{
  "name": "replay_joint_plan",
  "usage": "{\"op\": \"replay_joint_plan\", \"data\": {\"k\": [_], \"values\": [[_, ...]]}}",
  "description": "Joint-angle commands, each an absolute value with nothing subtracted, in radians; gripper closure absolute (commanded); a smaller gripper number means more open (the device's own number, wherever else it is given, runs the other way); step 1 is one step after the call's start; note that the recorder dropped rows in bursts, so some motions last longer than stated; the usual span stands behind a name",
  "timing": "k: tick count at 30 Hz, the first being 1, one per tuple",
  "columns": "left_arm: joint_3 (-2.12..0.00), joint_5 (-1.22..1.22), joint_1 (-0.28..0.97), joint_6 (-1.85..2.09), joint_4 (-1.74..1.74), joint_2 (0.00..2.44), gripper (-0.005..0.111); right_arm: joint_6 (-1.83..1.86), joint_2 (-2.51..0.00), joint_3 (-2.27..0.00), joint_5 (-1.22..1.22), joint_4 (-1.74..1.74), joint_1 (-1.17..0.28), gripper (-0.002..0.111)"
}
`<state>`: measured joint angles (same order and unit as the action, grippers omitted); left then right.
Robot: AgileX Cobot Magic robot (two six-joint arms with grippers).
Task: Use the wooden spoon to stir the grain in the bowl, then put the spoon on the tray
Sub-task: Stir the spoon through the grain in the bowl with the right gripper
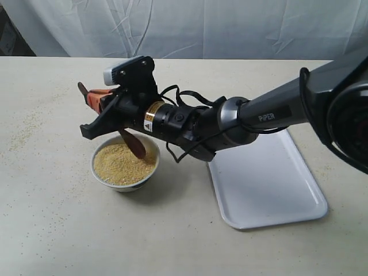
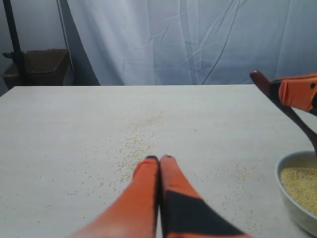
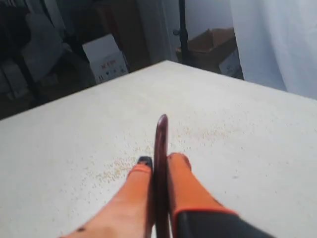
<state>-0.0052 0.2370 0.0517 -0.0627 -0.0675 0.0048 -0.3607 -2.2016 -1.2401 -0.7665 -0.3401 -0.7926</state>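
Nearest me, the tray (image 1: 270, 190) lies flat toward the right edge of the table (image 1: 52, 230). Just to its left, not touching it, stands the bowl (image 1: 103, 178) of grain (image 1: 121, 164). Over the bowl my right gripper (image 3: 159, 161) is clamped on the spoon (image 1: 135, 147) by its handle. The spoon is tilted, blade down at the bowl's far rim, and I can't tell whether it touches the grain. Loose grains (image 2: 133, 148) dot the table toward the left edge. My left gripper (image 2: 159, 159) hovers over the table, fingers pressed together, holding nothing.
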Motion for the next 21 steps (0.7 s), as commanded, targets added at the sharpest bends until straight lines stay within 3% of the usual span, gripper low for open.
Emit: {"op": "replay_joint_plan", "data": {"k": [1,15,21], "values": [[0.0,0.231,0.051,-0.066,-0.068,0.0,0.107,-0.36,-2.246,-1.241,-0.753,-0.331,-0.8,0.109],[0.0,0.231,0.051,-0.066,-0.068,0.0,0.107,-0.346,-2.165,-1.241,-0.843,-0.264,-0.827,0.109],[0.0,0.231,0.051,-0.066,-0.068,0.0,0.107,-0.354,-2.194,-1.241,-0.755,-0.283,-0.843,0.109]]}}
